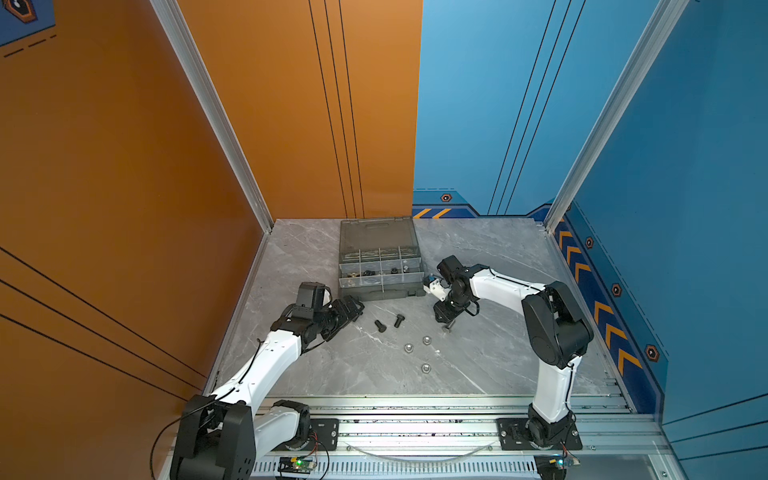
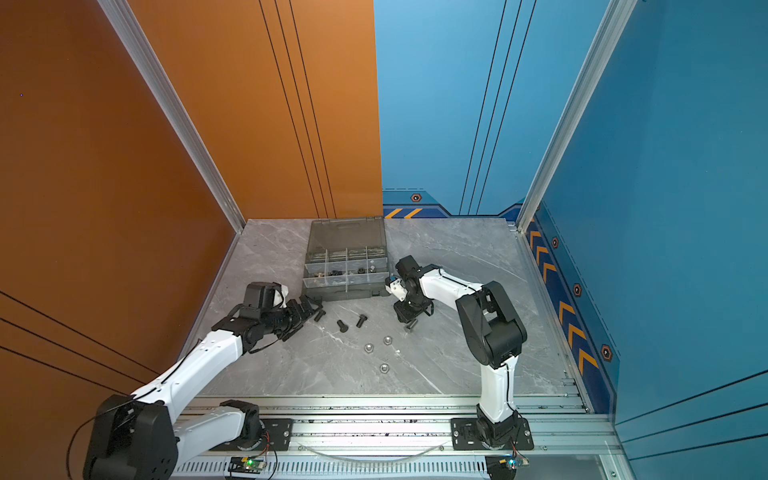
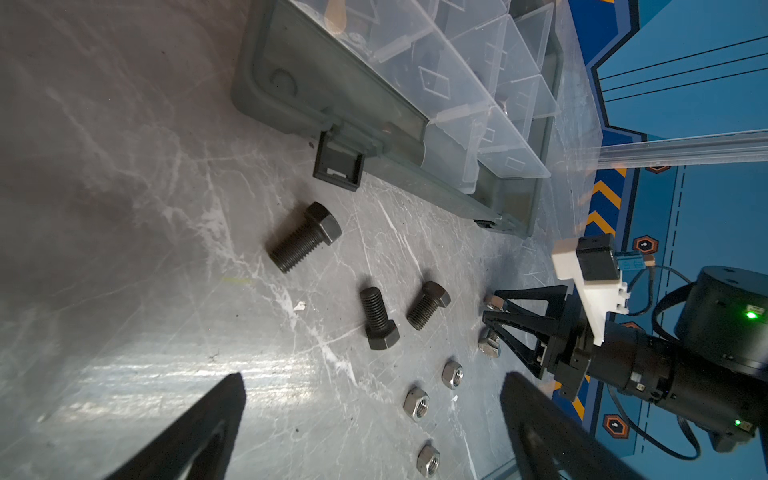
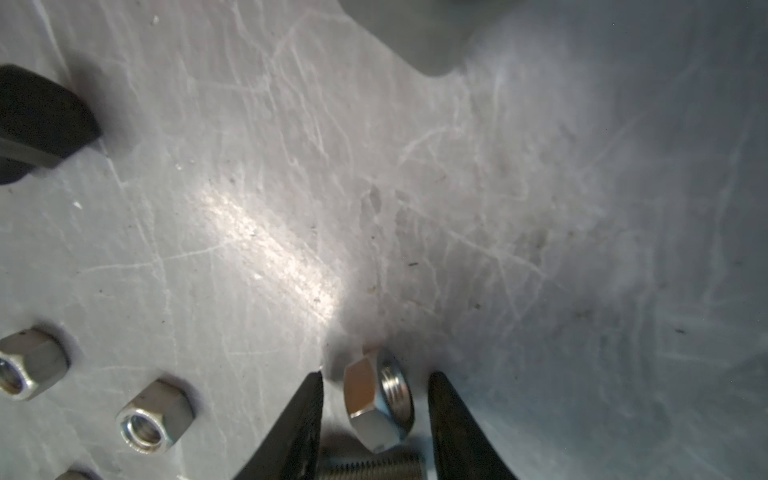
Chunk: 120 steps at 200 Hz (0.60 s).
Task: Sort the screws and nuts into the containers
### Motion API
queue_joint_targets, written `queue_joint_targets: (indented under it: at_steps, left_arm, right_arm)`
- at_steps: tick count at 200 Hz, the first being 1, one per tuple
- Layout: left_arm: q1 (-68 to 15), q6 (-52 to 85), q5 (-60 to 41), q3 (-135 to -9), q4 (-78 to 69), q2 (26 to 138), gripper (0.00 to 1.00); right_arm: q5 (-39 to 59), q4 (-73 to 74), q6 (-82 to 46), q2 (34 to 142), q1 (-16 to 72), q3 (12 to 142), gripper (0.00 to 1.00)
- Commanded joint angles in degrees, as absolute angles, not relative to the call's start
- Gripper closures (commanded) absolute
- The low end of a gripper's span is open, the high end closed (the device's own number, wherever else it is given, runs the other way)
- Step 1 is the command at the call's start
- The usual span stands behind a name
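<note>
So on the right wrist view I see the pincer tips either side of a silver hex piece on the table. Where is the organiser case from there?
Observer: The organiser case stands open at the far middle of the table, just beyond and left of the right pincer in both top views.
Operator: Is the left arm busy?
Observer: No. The left pincer is wide open and empty, near the case's front left corner.
Operator: Any screws left out?
Observer: Three black bolts lie loose on the table in front of the case.
</note>
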<state>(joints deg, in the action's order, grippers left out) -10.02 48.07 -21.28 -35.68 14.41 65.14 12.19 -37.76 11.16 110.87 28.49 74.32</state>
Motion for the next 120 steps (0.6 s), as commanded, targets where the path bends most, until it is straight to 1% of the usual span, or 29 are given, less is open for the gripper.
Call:
queue_joint_targets:
  at_steps: [1,15,56,100,113,120]
  left_arm:
    - [-9.3,48.3,-21.9,-34.9,14.3,64.5,0.02]
    - [-9.2,48.4,-22.0,-34.9,14.3,64.4,0.02]
    - [-9.1,48.3,-21.9,-34.8,14.4,64.4,0.02]
    - [-9.1,48.5,-22.1,-34.6,14.1,64.4,0.02]
    - [-9.1,48.5,-22.1,-34.6,14.1,64.4,0.02]
    - [-9.1,48.5,-22.1,-34.6,14.2,64.3,0.02]
  right_arm:
    - [12.3,-37.0,11.3,112.4,28.8,75.8,0.57]
    - [12.3,-37.1,11.2,112.6,28.8,75.8,0.59]
    - [12.5,-37.9,11.0,111.7,28.8,75.2,0.71]
    - [14.0,-39.3,10.5,110.3,28.4,75.6,0.95]
    - [16.0,-39.3,10.3,109.3,28.0,76.0,1.00]
    - [17.1,-39.2,10.4,108.7,27.8,76.5,1.00]
